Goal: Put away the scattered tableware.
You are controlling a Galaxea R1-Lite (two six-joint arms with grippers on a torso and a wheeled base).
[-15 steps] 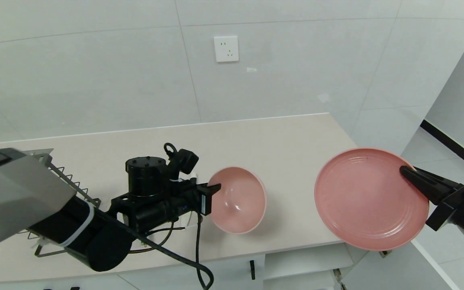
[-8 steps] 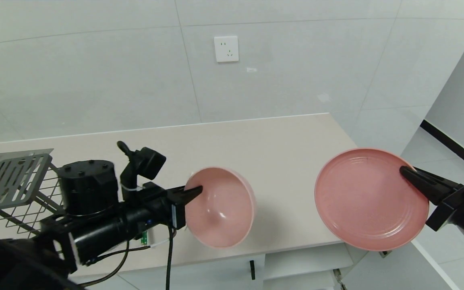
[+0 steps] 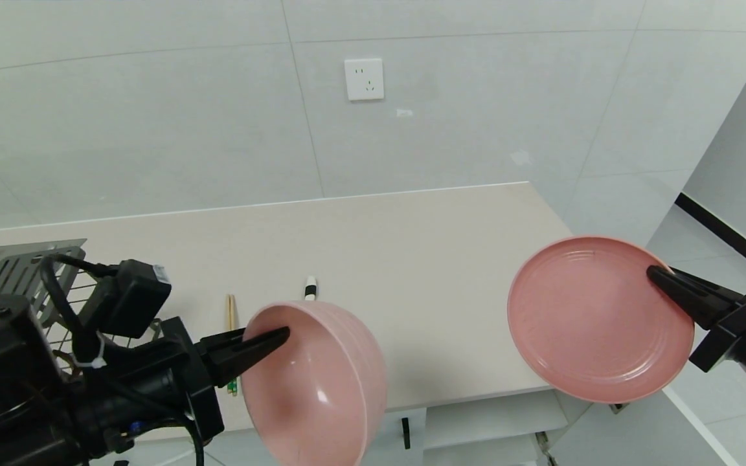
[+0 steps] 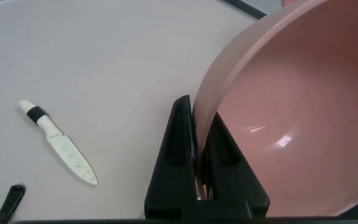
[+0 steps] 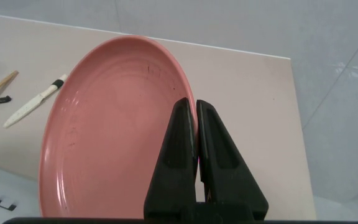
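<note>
Pinching the rim looks like the only workable hold on either dish, and both are taken that way. The pink bowl (image 3: 321, 382) is glossy and stiff, and probably light for its bulk. I judge its smooth wall slippery, so a thin rim grip could let it swivel, and a drop onto the counter (image 3: 425, 239) might chip it. The left jaws are clenched on its rim, one finger inside the wall and one outside. The bowl hangs past their tips, tipped steeply on edge and lifted clear of the counter. It is deep, plain and evenly pink, with a highlight on the inner wall.

The pink plate (image 3: 596, 320) is wide and shallow, ringed with faint concentric ridges, and looks equally rigid. Its breadth gives leverage against the grip, so slow moves seem wise. The right jaws are clamped over its rim, and the disc spreads out beyond their tips, tilted in the air near the counter's end.

Beyond the left jaws, a small white knife (image 4: 58, 143) lies on the counter with a pair of chopsticks (image 3: 231, 310) near it. A wire dish rack (image 3: 23, 278) stands back on the wrist side of the left jaws, likely where the dishes go.
</note>
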